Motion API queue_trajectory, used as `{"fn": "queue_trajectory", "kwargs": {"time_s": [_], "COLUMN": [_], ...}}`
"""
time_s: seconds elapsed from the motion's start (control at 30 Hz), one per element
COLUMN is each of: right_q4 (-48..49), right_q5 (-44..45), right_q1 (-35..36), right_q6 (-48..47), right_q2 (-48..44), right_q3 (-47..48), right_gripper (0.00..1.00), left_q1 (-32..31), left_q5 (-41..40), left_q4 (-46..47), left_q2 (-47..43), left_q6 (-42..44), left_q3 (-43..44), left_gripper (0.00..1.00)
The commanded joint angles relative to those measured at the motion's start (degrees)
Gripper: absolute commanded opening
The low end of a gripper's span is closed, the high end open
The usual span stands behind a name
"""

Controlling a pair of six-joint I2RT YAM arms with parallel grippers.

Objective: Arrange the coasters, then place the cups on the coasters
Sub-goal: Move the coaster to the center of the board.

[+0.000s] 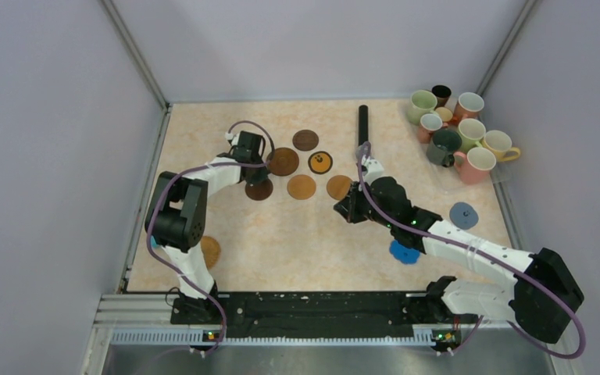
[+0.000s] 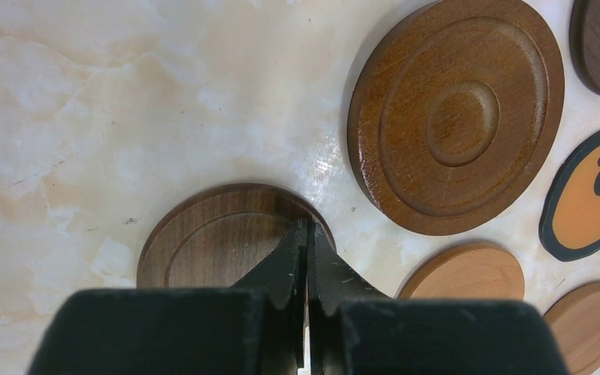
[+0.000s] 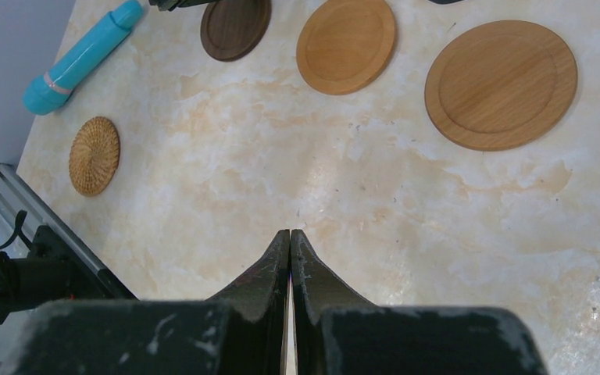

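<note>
Six round coasters lie in a loose group mid-table: a dark brown one, a large brown one, a black-and-orange one, a dark walnut one and two tan ones. My left gripper is shut and holds nothing. Its tips are over the right rim of the walnut coaster. My right gripper is shut and empty above bare table, just short of the right tan coaster. The cups stand clustered at the back right.
A woven coaster lies by the left arm's base. A grey-blue coaster and a blue flower-shaped one lie beside the right arm. A long black cylinder lies at the back centre. A light blue cylinder is near the left wall.
</note>
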Motion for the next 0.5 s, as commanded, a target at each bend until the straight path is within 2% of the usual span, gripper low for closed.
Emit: {"fn": "queue_trajectory", "kwargs": {"time_s": [0.0, 0.47], "right_q4": [1.41, 1.12], "right_q5": [0.67, 0.67], "right_q1": [0.29, 0.3], "right_q6": [-0.58, -0.14], "right_q2": [0.37, 0.16], "right_q3": [0.31, 0.51], "right_gripper": [0.0, 0.0], "left_q1": [0.76, 0.78], "left_q5": [-1.37, 0.04], "left_q4": [-1.08, -0.84], "left_q2": [2.38, 2.13], "left_q6": [1.29, 1.15], "left_q3": [1.06, 1.75], "left_gripper": [0.0, 0.0]}}
